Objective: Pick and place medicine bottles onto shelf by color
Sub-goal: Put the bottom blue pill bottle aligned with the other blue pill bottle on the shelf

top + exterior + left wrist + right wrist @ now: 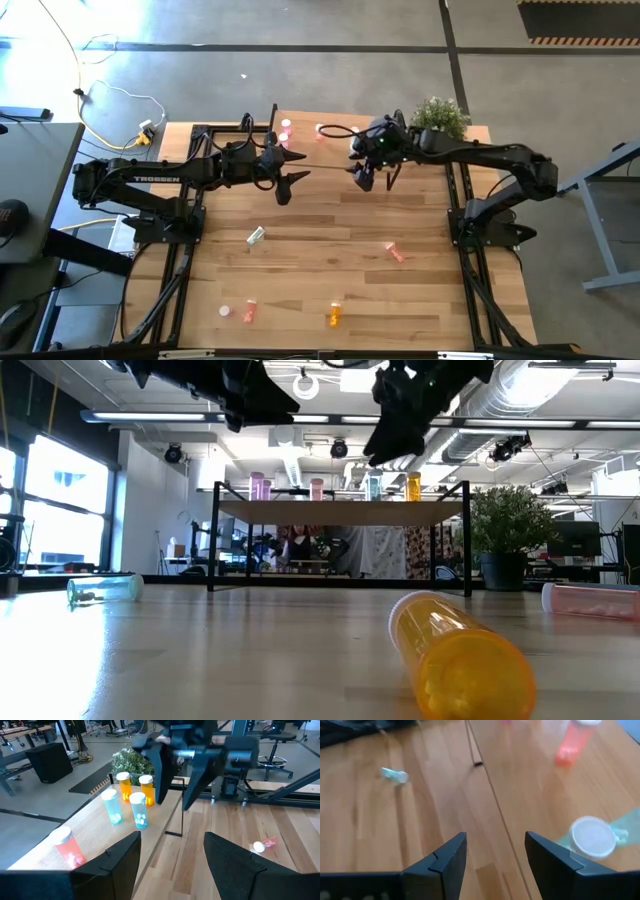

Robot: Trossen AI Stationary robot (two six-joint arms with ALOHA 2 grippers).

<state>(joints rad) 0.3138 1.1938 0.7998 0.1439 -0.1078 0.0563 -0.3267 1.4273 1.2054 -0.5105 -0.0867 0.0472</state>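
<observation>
Bottles (141, 810) stand sorted on the shelf (95, 837) in the left wrist view; both claws gape empty.

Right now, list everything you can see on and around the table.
table: one, light wood planks, under everything.
shelf: one, light wood on black legs, far side of table.
shelf bottles: at least five, upright; two orange, two pale blue-green, one salmon, with pink ones at the far end.
loose bottles: four, lying on the table; pale green, salmon, pink, orange.
plant: one, green, by the shelf's right end.
left hand: open, empty, raised before the shelf.
right hand: open, empty, raised before the shelf.
</observation>
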